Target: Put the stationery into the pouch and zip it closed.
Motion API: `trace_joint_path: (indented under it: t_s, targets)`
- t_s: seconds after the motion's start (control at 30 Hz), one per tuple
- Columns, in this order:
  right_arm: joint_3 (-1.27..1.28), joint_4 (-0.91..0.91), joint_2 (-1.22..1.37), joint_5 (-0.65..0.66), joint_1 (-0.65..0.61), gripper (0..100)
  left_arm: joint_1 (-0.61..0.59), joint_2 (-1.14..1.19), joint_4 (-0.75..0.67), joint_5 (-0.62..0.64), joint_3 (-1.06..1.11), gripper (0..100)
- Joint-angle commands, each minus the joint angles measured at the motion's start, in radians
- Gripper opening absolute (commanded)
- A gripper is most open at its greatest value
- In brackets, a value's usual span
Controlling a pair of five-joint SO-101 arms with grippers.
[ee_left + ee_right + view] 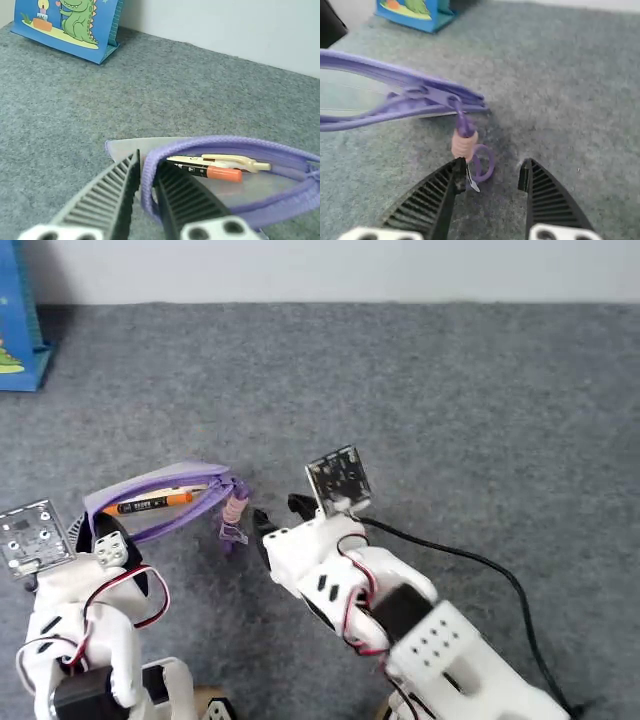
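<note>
Surface: grey carpeted table (pixel 450 410).
Far left corner: a blue paper bag (pixel 70 25) with a dinosaur print stands upright against the back edge, well apart from everything else.
Left gripper (pixel 146 162): near the front edge on the left side. Its jaws are pressed together on the purple rim at the left end of the pouch, with the rim strip running between the two ribbed fingers.
Pouch (pixel 150 485): a clear body with purple zip edging, held up in the air lengthwise left of the table's middle, just ahead of the left gripper. The mouth gapes open along its length, and the two zip edges meet only at the right end.
Stationery: an orange-capped marker (pixel 210 171) and a cream pen (pixel 235 161) lie inside the pouch, side by side and parallel to its long edge.
Zipper pull (pixel 464 142): at the right end of the pouch. It carries a pale pink bead and a purple ring, which hang in the air toward the front edge.
Right gripper (pixel 494 165): near the table's middle, just right of the pouch end, with jaws spread and nothing clamped. The purple ring hangs just left of the fingertips, clear of them.
Right side: a black cable (pixel 480 565) runs from the right arm across the carpet toward the front right corner.
</note>
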Motion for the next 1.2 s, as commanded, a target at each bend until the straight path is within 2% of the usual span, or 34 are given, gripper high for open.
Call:
trace_joint_path:
  t_s: [0.0, 0.17, 0.4, 0.73, 0.9, 1.17]
  targets:
    - [-0.078, -0.117, 0.116, -0.028, 0.004, 16.8, 0.002, 0.006, -0.026, 0.006, 0.005, 1]
    - [-0.109, -0.191, 0.251, -0.031, -0.050, 16.8, 0.002, 0.006, -0.026, 0.005, 0.007, 1]
    - [-0.146, -0.222, 0.303, -0.032, -0.088, 15.7, 0.002, 0.006, -0.026, 0.005, 0.007, 1]
    - [-0.144, -0.282, 0.335, -0.032, -0.082, 0.9, 0.002, 0.006, -0.025, 0.005, 0.007, 1]
    - [-0.149, -0.320, 0.418, -0.029, -0.081, 2.1, 0.000, 0.006, -0.025, 0.005, 0.007, 1]
    - [-0.143, -0.268, 0.377, -0.031, -0.082, 15.1, -0.044, 0.006, -0.026, 0.005, 0.008, 1]
